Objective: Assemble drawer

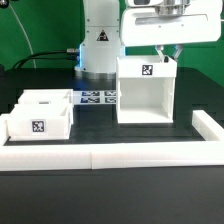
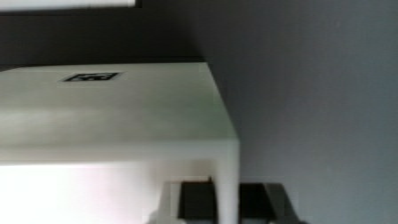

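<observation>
The tall white box shell [image 1: 147,90] stands upright on the black table right of centre, with a tag on its upper face. My gripper [image 1: 165,50] sits at the shell's top right edge. In the wrist view my gripper [image 2: 230,202] has one dark finger [image 2: 194,203] on each side of the shell's thin wall [image 2: 230,170], pressed against it. The shell with a tag [image 2: 93,76] fills most of that view's left half. Two shallow white trays [image 1: 40,113] lie one behind the other at the exterior view's left, the nearer one showing a tag.
The marker board [image 1: 97,98] lies flat between the trays and the shell. A long low white border wall [image 1: 110,155] runs along the front and turns up the exterior view's right side [image 1: 208,126]. The robot base [image 1: 98,45] stands behind.
</observation>
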Tool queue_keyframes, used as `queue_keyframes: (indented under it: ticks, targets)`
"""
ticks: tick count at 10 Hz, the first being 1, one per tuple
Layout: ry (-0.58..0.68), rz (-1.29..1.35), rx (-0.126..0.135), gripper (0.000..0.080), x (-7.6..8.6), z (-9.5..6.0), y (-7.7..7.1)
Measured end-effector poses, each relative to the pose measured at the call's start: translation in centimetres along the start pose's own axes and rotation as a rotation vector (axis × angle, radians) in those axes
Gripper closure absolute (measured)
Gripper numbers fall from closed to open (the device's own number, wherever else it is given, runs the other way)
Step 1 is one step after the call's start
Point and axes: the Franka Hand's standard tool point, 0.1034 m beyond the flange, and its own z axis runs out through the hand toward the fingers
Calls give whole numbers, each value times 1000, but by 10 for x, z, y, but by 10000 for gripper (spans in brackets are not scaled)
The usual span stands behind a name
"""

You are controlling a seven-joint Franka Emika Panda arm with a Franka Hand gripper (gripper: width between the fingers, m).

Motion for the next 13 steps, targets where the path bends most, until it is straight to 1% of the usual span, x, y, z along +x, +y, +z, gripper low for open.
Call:
queue_keyframes:
  ticks: [1,3,5,8,10,12,13]
  targets:
    - [9,-1,5,762,15,0,2]
    - [27,-5,12,762,37,-1,5]
    - [50,-3,18,762,65,-2,9]
    - [76,-21,25,762,97,-2,10]
    - [95,-35,28,762,114,-3,11]
    - [120,-35,35,761,129,-3,9]
    - [126,-55,35,761,134,-3,9]
